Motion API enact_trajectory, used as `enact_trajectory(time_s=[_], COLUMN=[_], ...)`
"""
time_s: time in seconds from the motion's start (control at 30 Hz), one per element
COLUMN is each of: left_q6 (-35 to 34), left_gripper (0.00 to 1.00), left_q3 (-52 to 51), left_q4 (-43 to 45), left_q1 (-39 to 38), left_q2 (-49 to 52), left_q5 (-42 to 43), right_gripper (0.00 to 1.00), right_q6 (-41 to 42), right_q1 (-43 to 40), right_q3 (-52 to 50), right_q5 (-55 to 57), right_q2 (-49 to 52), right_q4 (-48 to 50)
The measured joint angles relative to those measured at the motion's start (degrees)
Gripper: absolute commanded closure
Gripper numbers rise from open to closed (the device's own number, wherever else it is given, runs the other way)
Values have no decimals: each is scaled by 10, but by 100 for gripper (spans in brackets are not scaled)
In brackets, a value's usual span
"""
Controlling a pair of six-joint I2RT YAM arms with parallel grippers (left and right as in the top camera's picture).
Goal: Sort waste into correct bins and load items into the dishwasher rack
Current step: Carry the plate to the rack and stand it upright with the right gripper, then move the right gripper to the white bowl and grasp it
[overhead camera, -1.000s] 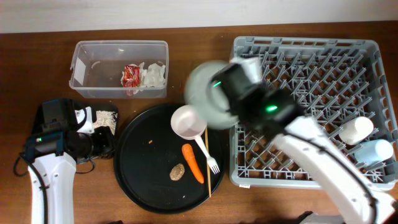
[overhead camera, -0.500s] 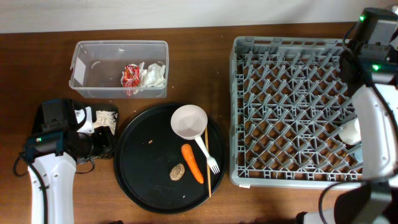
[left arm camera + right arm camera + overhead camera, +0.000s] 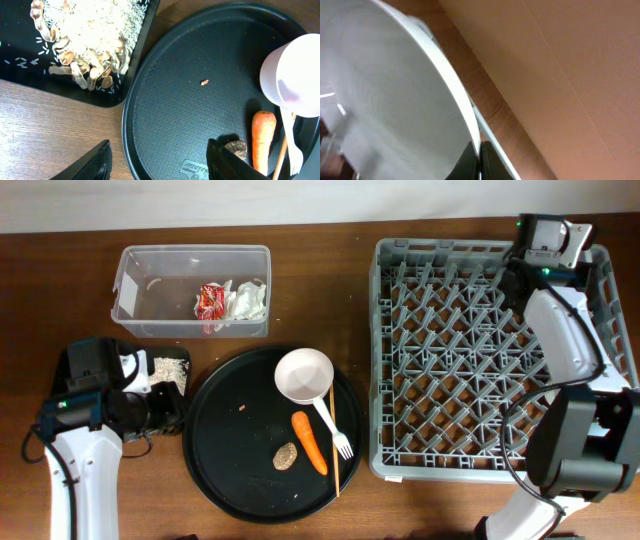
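My right gripper [image 3: 542, 242] is at the far right corner of the grey dishwasher rack [image 3: 460, 380]. In the right wrist view it [image 3: 479, 161] is shut on the rim of the white plate [image 3: 385, 100]. My left gripper [image 3: 160, 165] is open and empty over the left edge of the round black tray [image 3: 200, 50]. On that tray [image 3: 225, 470] lie the pale bowl [image 3: 303, 375], carrot [image 3: 310, 442], brown lump [image 3: 285, 457], fork [image 3: 338, 435] and chopstick [image 3: 334, 465]. The cups are hidden.
The clear tub [image 3: 140, 265] at the back left holds the red wrapper [image 3: 210, 300] and white tissue [image 3: 248, 298]. The shallow black tray [image 3: 30, 75] holds rice scraps [image 3: 95, 25] next to my left arm [image 3: 85, 395]. My right arm lies over the rack's right side.
My right arm has carried the plate from the rack's left edge to the rack's far right corner. The left arm has not moved.
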Motion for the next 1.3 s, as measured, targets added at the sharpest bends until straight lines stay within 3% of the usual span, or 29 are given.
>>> enact_trajectory(time_s=[0.07,0.13,0.2,0.4,0.53,0.6,0.63,0.67,0.77,1.07,1.3], left_q6=[0,0,0,0,0,0,0,0,0,0,0], left_gripper=[40,39,39,39,39,39,39,39,39,39,39], left_q3=[0,0,0,0,1,1,1,1,1,1,1], left_q4=[2,3,5,5,5,5,5,5,5,3,2], left_q1=[0,0,0,0,0,0,0,0,0,0,0], left_q2=[0,0,0,0,0,0,0,0,0,0,0], left_q5=[0,0,0,0,0,0,0,0,0,0,0], right_gripper=[73,44,26,23,23,20,14,2,2,3,37], right_q6=[0,4,4,56,102,108,112,118,136,138,276], right_q1=[25,74,115,158,176,228,257,284,374,417,454], right_q3=[0,0,0,-1,0,0,0,0,0,0,-1], right_q5=[-12,-36,-45,-83,-334,-487,-519,-536,-583,-656,-576], right_q2=[0,0,0,-11,-110,-123,-123,-123,-123,-90,1], right_q4=[-25,-50,-72,-205,-321,-355,-358,-358,-348,-324,-256])
